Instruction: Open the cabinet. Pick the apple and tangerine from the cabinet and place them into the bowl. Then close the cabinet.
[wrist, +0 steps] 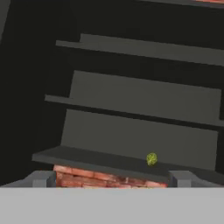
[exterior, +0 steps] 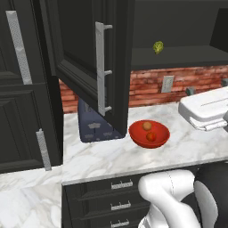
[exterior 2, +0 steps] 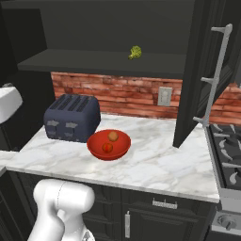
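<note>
Hand view puts our claw (wrist: pixel 112 178) at the bottom edge, its two grey fingertips (wrist: pixel 43 178) spread wide with nothing between them, looking into the open cabinet (wrist: pixel 131 127). Just past the tips a strip of brick wall (wrist: pixel 100 178) shows under the bottom shelf, and on that shelf sits a small yellow-green bumpy thing (wrist: pixel 151 159), the one item we can see in there. The shelves above it look bare.

From the left base view, the cabinet door (exterior: pixel 95 62) hangs swung out over the counter (exterior: pixel 111 156), its long silver handle (exterior: pixel 102 69) facing us. The bowl (exterior: pixel 149 133) stands on the counter just beside the lower edge of that door, and the tangerine (exterior: pixel 147 126) and the apple (exterior: pixel 151 136) already lie inside it, touching or nearly so. The toaster (exterior 2: pixel 72 117) sits just behind the bowl on its far side from the stove (exterior 2: pixel 228 150).

We judge both fruits delivered, so closing the cabinet is what remains. The next move calls for bringing the claw around to the outer face of a door and pushing it shut without clipping the bowl.

The door partly covers the toaster in the left base view, and we can make out from that view that the claw sits to the right of the swung-out door.
</note>
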Robot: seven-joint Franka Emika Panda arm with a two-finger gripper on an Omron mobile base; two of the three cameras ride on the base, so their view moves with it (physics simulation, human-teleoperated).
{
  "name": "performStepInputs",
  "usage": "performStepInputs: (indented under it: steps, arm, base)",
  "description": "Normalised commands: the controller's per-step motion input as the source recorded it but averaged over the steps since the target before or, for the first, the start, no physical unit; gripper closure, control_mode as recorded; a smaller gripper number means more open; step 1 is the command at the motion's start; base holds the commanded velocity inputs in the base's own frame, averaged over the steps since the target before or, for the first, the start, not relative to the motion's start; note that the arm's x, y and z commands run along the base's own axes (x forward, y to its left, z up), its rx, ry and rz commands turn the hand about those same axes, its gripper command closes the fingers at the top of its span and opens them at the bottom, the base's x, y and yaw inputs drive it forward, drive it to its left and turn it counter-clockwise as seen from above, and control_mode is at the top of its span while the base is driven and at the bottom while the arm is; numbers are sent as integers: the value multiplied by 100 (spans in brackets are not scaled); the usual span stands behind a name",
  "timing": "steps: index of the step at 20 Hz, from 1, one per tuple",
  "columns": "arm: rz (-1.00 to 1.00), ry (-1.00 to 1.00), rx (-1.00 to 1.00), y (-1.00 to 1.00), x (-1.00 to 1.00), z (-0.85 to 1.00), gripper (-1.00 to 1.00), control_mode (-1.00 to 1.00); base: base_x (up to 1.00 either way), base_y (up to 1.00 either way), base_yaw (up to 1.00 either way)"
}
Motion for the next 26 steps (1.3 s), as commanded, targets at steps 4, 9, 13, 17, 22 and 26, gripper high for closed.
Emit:
performStepInputs:
  steps: [4, 9, 13, 17, 22, 26]
  arm:
    - [5, -22, 0, 58, -10, 0, -100, -100]
    - [0, -2, 0, 60, 8, -1, -100, -100]
    - [-1, 0, 2, 71, 4, -12, -100, -100]
    - [-1, 0, 4, 85, 1, -19, -100, -100]
    - [-5, 0, 4, 84, 29, -21, -100, -100]
    - [-23, -1, 6, 62, 89, -22, -100, -100]
  base:
    - [0, 0, 0]
    - [0, 0, 0]
    - [0, 0, 0]
    - [0, 0, 0]
    - [0, 0, 0]
    - [0, 0, 0]
